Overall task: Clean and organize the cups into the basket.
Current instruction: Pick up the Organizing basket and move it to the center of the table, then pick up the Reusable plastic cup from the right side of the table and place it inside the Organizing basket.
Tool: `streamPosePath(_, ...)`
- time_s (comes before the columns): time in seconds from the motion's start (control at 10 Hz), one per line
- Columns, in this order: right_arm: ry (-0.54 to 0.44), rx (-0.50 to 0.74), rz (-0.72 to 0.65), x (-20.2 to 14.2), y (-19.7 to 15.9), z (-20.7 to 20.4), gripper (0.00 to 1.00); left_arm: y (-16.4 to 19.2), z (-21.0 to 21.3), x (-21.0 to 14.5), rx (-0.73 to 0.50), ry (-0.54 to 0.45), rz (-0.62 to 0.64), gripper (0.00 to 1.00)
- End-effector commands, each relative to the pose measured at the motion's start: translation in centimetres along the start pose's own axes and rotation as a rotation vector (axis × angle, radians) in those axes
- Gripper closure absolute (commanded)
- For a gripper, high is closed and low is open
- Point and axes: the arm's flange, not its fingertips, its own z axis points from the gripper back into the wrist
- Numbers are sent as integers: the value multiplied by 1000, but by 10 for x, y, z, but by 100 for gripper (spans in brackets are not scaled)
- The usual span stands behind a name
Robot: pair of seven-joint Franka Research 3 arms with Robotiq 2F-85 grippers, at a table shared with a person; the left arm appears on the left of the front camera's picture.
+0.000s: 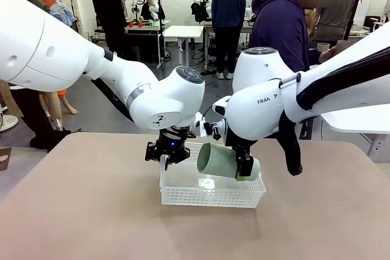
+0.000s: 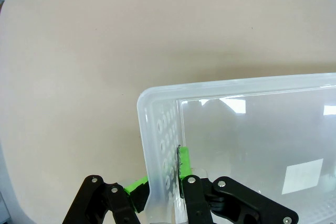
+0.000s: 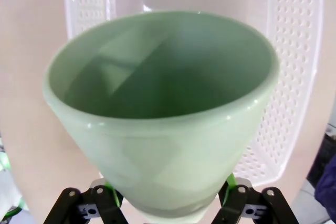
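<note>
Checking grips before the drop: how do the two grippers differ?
The left gripper pinches the thin wall of the basket, jaws nearly together; the right gripper spans the wider mint green cup. The left gripper sits low at the basket; the right gripper holds its cup sideways above it. Both grip something.

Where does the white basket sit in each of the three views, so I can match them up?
Front view: basket at centre, below the mint cup.
Left wrist view: lower right, its wall pinched by the left gripper.
Right wrist view: behind the cup, lattice wall at right.
Shared landmark: the tan table around it.
</note>
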Motion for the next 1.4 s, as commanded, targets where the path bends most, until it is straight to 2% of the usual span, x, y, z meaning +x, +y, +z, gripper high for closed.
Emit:
streamPosePath(0.0, -44, -16, -24, -4, -2, -9, 19, 0, -1, -1, 1, 3, 2, 100)
streamPosePath(0.5, -189, 22, -35, -26, 0, -29, 19, 0, -1, -1, 1, 3, 2, 100)
streamPosePath(0.9, -226, 24, -33, -29, 3, -32, 19, 0, -1, -1, 1, 3, 2, 100)
streamPosePath(1.0, -235, 35, -35, -30, 3, -32, 16, 0, -1, -1, 1, 3, 2, 100)
streamPosePath(1.1, -244, 41, -36, -32, 4, -31, 0, 0, -1, -1, 1, 3, 2, 100)
streamPosePath(1.3, -262, 40, -36, -35, 6, -26, 0, 0, -1, -1, 1, 3, 2, 100)
